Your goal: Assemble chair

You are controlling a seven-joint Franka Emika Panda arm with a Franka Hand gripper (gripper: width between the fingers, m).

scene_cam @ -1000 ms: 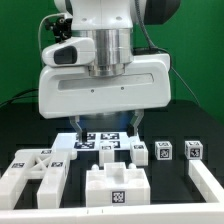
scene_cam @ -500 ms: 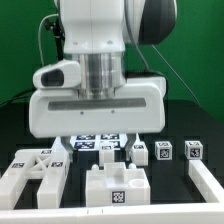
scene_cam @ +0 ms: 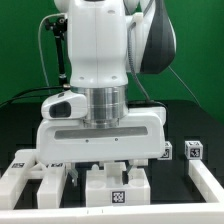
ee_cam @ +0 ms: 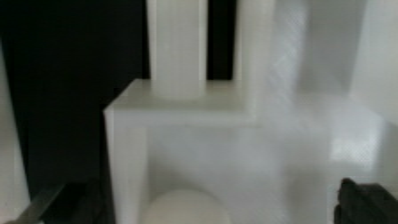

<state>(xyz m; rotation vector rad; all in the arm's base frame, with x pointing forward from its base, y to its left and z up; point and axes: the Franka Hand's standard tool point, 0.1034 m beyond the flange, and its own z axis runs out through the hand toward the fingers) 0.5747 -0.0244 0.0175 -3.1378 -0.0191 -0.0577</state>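
The gripper (scene_cam: pixel 108 168) hangs low, its jaws spread wide, though not fully, and holding nothing. Directly beneath it sits a chunky white block (scene_cam: pixel 116 188) of the chair, its tag facing the exterior camera. In the wrist view the block (ee_cam: pixel 196 120) fills the space between the two dark fingertips (ee_cam: pixel 365 203). One seems to stand just outside its left side, the other over the block, though blur makes contact hard to rule out.

The chair is not yet built. More of its pieces lie loose to either side of the gripper: leg parts (scene_cam: pixel 25 182) toward the exterior view's left and a slab (scene_cam: pixel 208 185) toward the exterior view's right. A small tagged cube (scene_cam: pixel 193 150) stands beyond the slab, well apart from the gripper.

This looks like the approach for picking up the block, early in the assembly. The next move probably calls for closing at this height, with the block's left part between the fingers. The block looks wider than the open jaws, so there is no margin. Off-centre, a fingertip could shove the block aside.
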